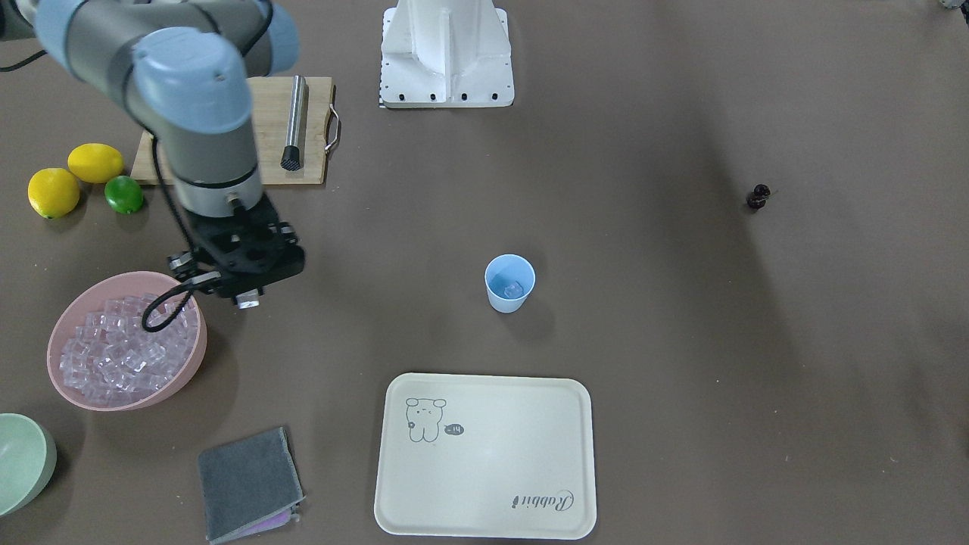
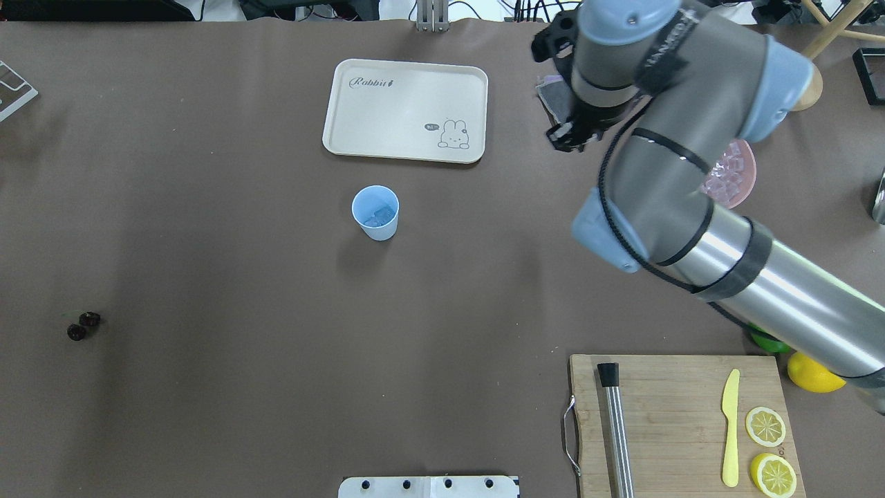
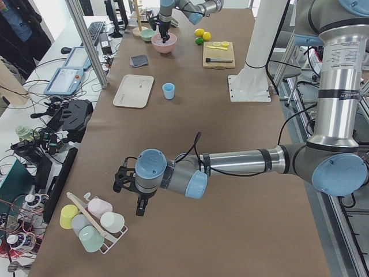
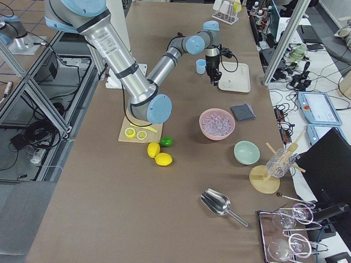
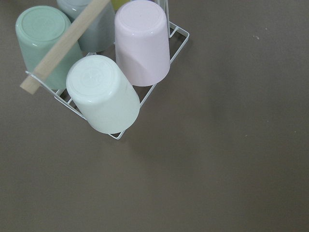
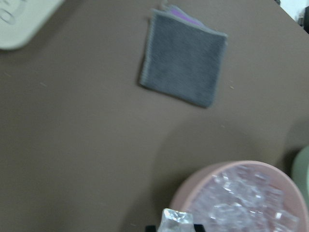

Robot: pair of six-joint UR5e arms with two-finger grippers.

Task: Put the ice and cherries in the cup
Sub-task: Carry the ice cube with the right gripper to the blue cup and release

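**Right arm, wrist view.** right gripper [image 6: 174,228]: only the two dark tips show at the bottom edge, closed close on one ice cube [image 6: 175,220]. The front view shows the cube sticking out below the gripper. Below the cube is the pink bowl [image 6: 231,166], heaped with ice [image 6: 246,205]. Beyond lie a grey cloth [image 6: 186,63] and a corner of the tray [image 6: 19,21].

**Pose.** The right arm reaches out with its elbow raised and its wrist pointing straight down, held high over the bowl's rim on the side toward the cup.

**Mid-table.** cup [image 1: 509,284]: upright and alone, well apart from the bowl. The front view shows one clear cube in its bottom.

**Tray, writing.** The overhead view reads "Rabbit" in script, with a drawn rabbit and a small bubble reading "hi".

**Far end.** cherries [image 1: 757,196]: a dark pair on the bare table, well apart from the cup.

**Overhead view.** cutting board [image 2: 664,415], bearing a steel rod [image 2: 615,429], a yellow knife [image 2: 730,429] and lemon slices [image 2: 765,427].

**Left arm.** It appears only in the left side view, stretched low along the table. left gripper [image 3: 134,196]: whether it is closed or parted cannot be told. Its wrist view shows upturned cups in a wire rack [image 5: 159,87].
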